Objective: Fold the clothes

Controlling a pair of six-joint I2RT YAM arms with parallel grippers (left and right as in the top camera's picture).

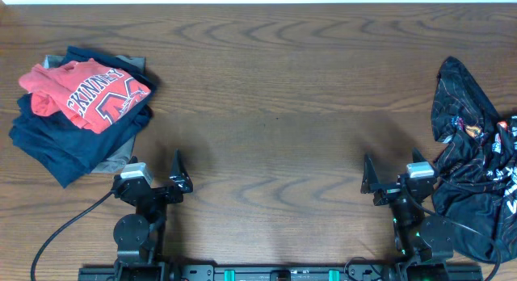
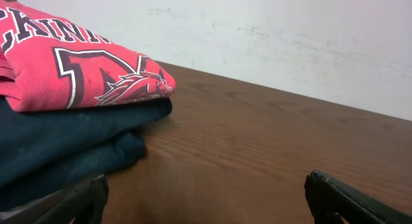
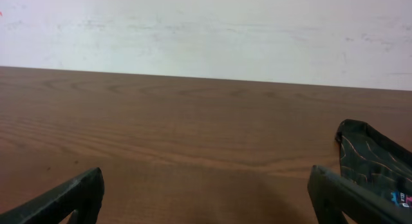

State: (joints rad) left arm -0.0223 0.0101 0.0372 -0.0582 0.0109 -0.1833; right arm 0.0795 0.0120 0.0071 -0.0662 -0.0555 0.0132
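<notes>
The black shiny garment (image 1: 472, 156) with thin orange-and-white wavy lines lies crumpled at the table's right edge. Part of it shows at the right of the right wrist view (image 3: 373, 159). My right gripper (image 1: 386, 182) is open and empty, just left of the garment and apart from it; its fingers frame bare table in the right wrist view (image 3: 206, 198). My left gripper (image 1: 166, 176) is open and empty near the front left; its fingers show in the left wrist view (image 2: 206, 198).
A stack of folded clothes sits at the far left: a red shirt with white lettering (image 1: 85, 91) on navy garments (image 1: 56, 140), also in the left wrist view (image 2: 71, 69). The wooden table (image 1: 275, 111) lies between the arms.
</notes>
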